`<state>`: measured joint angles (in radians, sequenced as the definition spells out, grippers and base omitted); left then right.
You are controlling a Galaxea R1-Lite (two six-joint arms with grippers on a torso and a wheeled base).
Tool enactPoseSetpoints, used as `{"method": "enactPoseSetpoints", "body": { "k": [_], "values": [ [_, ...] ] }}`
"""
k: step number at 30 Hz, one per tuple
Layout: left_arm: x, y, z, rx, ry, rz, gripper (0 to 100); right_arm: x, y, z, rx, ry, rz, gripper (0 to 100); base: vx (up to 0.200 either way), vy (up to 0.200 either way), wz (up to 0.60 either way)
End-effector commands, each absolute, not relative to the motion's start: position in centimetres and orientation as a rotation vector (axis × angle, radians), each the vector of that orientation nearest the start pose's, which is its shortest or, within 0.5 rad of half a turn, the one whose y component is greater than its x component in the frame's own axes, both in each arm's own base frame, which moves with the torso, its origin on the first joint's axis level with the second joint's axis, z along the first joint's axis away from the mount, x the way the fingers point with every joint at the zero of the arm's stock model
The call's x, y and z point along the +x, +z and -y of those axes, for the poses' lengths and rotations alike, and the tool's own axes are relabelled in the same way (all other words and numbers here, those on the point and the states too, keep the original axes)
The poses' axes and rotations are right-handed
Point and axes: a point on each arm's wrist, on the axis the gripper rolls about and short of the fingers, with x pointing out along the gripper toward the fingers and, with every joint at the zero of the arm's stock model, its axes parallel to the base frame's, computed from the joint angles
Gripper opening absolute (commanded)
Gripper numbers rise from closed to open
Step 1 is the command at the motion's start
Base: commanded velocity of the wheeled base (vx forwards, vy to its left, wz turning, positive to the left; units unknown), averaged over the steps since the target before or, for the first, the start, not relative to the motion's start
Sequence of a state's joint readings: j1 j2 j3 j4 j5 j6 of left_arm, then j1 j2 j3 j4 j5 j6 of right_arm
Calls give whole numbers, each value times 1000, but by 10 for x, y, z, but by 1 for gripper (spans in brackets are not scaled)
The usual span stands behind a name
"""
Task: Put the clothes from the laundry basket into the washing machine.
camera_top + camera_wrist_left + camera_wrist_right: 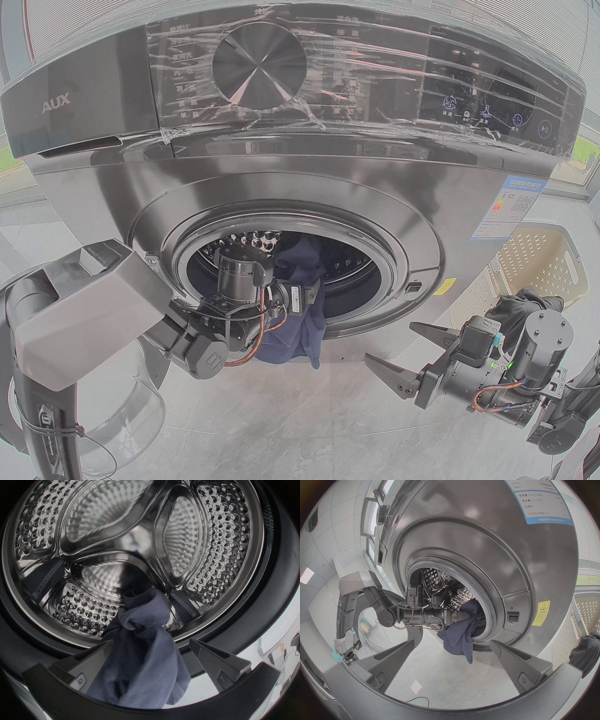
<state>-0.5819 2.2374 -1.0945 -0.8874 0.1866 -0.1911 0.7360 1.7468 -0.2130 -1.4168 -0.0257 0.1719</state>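
L gripper (pixel 149 642) is right at the mouth of the washing machine (pixel 350 187). Its fingers (pixel 215 662) are spread wide w/ a navy garment (pixel 147 667) bunched btw them. The cloth leans on one finger and is clear of the other, so nothing's pinched as far as I can tell. Garment is only half in: the top knot sits just past the door seal (pixel 275 583) at the front of the drum (pixel 103 520), and the rest hangs out over the lip and down the machine front toward the floor (pixel 281 425). So I'd say the step in hand is loading this first piece, approx halfway done. Next move prob. calls for shoving or re-gripping the hanging part up over the lip, deep enough that it won't slide back out; loose cloth like this will likely drag on the rubber seal. Containers: drum shows bare perforated steel behind the knot, no other clothes I can spot. Glass door (pixel 128 406) is swung open on the robot's left. Laundry basket (pixel 544 250), cream and perforated, stands just right of the machine w/ a black garment (pixel 519 309) heaped at its near edge, so at least one more piece to go. R gripper (pixel 390 342) hangs low over the floor btw machine and basket, fingers apart, holding nothing, near the black garment but not touching it.
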Motion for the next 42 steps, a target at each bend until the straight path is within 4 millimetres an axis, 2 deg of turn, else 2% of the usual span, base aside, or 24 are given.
{"method": "enactPoseSetpoints", "body": {
  "k": [1, 10, 11, 18, 23, 28, 37, 42],
  "values": [
    [359, 66, 227, -75, -355, -313, 100, 175, 111, -158, 119, 699, -174, 100, 0, 0, 0],
    [363, 43, 229, -59, -349, -354, 100, 175, 111, -158, 119, 699, -174, 100, 0, 0, 0],
    [363, 41, 229, -56, -348, -360, 0, 175, 111, -158, 119, 699, -174, 100, 0, 0, 0],
    [367, 45, 229, -66, -350, -344, 0, 175, 111, -158, 118, 699, -176, 100, 0, 0, 0],
    [377, 59, 230, -107, -345, -292, 0, 175, 111, -158, 119, 699, -174, 100, 0, 0, 0],
    [399, 90, 239, -257, -342, -162, 0, 175, 111, -158, 119, 699, -174, 100, 0, 0, 0],
    [432, 106, 247, -340, -345, 68, 0, 175, 111, -158, 119, 699, -174, 100, 0, 0, 0],
    [437, 109, 254, -355, -355, 108, 0, 175, 111, -158, 118, 699, -176, 100, 0, 0, 0]
  ]
}}
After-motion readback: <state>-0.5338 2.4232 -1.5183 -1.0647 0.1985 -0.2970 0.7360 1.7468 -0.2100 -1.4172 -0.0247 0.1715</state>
